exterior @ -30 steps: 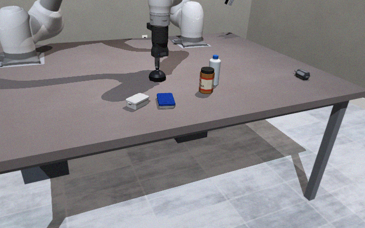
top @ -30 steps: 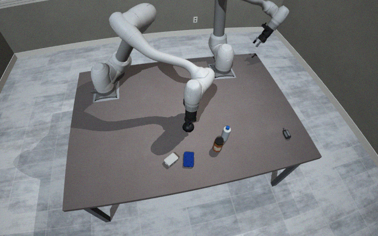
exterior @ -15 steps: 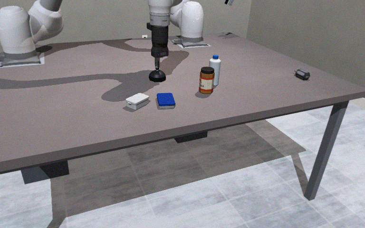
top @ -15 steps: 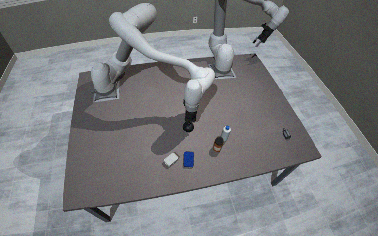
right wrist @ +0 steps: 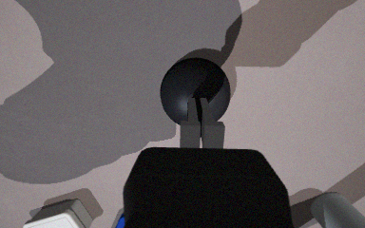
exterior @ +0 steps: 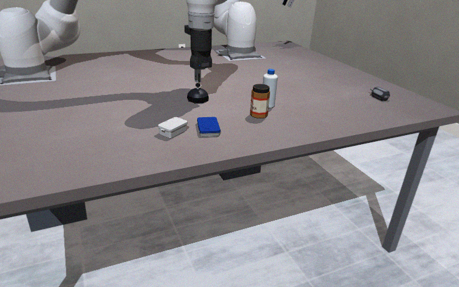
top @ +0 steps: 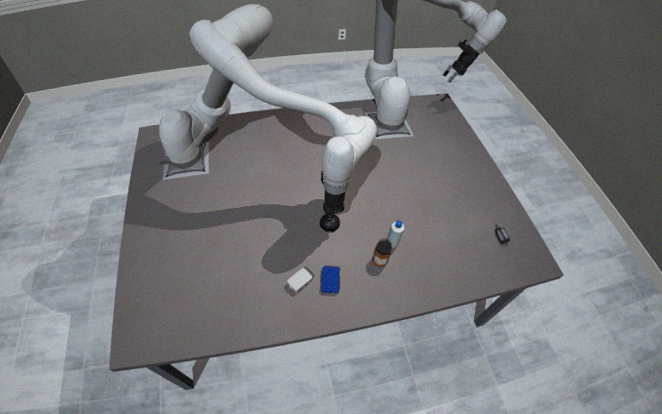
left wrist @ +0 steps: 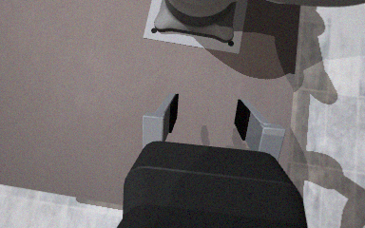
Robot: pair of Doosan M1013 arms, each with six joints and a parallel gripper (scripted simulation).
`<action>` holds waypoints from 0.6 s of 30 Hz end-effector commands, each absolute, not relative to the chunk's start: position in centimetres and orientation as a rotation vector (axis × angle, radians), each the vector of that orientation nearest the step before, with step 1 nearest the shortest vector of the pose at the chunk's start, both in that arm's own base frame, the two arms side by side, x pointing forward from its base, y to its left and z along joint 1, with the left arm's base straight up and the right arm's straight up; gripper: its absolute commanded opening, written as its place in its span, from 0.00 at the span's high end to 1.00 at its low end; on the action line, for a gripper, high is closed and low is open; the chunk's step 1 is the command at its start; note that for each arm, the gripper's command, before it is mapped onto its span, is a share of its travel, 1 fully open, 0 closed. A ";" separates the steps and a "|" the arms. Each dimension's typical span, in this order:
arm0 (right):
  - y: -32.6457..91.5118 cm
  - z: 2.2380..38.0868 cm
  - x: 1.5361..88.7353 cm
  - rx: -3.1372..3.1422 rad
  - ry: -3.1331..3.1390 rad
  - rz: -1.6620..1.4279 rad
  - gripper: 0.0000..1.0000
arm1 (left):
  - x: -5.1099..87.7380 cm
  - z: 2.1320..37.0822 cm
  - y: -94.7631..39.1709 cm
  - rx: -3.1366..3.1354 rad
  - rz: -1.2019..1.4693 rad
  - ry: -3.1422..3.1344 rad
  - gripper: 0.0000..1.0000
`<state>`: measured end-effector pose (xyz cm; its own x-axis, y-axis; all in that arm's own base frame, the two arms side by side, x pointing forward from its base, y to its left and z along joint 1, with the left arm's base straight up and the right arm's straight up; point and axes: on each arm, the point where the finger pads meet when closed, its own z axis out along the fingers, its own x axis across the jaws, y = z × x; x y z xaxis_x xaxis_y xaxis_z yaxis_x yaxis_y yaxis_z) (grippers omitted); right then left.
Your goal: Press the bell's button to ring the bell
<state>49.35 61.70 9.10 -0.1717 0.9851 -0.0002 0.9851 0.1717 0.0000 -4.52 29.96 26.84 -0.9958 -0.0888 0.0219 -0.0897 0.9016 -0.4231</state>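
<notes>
The bell (top: 329, 223) (exterior: 197, 96) (right wrist: 178, 90) is a black dome standing upright on the table (top: 219, 312) (exterior: 101, 155). Its small black button (exterior: 198, 85) shows raised on a pale stem in the exterior view. My right gripper (top: 331, 213) (exterior: 197, 81) (right wrist: 197, 109) is shut with nothing between its fingers and points straight down over the button. The tips are very close above the button; I cannot tell whether they touch. In the right wrist view the fingers hide the button. My left gripper (top: 449, 78) (exterior: 287, 3) (left wrist: 206, 108) is open and empty, high up near the far corner, away from the bell.
An amber jar (top: 381, 256) (exterior: 259, 105) and a white bottle (top: 395, 235) (exterior: 273, 92) stand beside the bell. A white box (top: 299, 279) (exterior: 172, 125) and a blue-topped block (top: 330, 279) (exterior: 208, 125) lie nearer the front edge. A small dark object (top: 502, 235) (exterior: 381, 93) lies far right.
</notes>
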 end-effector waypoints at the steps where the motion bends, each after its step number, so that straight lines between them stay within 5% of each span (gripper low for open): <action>1: 61.8 10.0 49.4 2.022 2.405 0.003 0.83 | -4.5 26.9 30.0 0.144 0.679 -3.061 0.00; 18: 61.7 14.0 49.4 2.022 2.405 0.003 0.83 | -4.5 26.9 30.0 0.144 0.679 -3.061 0.00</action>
<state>49.35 61.70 13.38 -0.1717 0.9852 -0.0001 0.9852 0.1717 0.0001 -4.52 29.96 26.84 -0.9958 -0.0888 0.0219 -0.0897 0.9016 -0.4231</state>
